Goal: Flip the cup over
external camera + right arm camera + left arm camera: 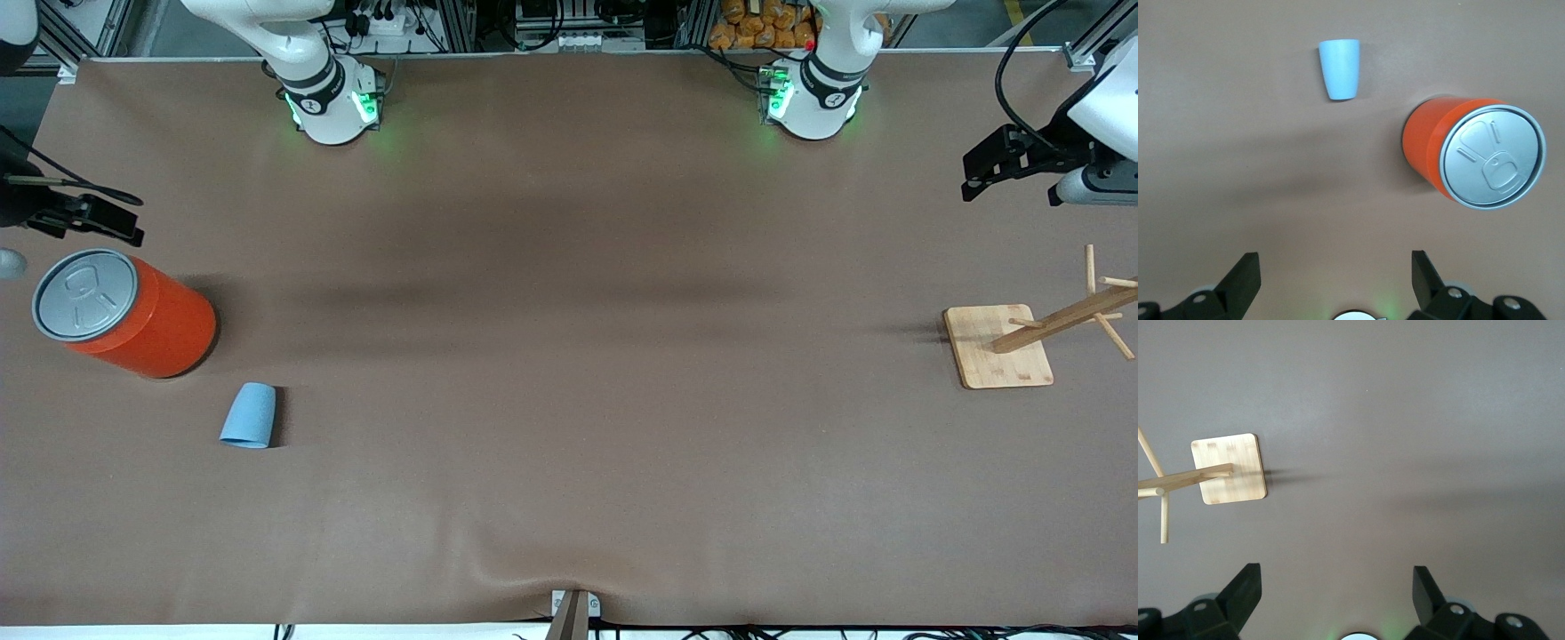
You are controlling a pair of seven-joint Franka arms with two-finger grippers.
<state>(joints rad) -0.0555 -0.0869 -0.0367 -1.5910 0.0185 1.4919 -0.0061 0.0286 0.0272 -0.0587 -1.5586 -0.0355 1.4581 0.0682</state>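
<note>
A: Where is the cup (249, 415) found?
B: Beside the orange can (133, 316), lying on its side, at the right arm's end; the right gripper (1335, 267), wide open and empty, is nearer.
A: The left gripper (1335, 587)?
B: Parked over the table, to one side of the wooden rack (1000, 347), open, empty.

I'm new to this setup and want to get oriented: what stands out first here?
The large orange can with a grey lid stands at the right arm's end of the table, with the small light-blue tapered plastic cup beside it, nearer the front camera. A wooden peg rack on a square base sits at the left arm's end.
</note>
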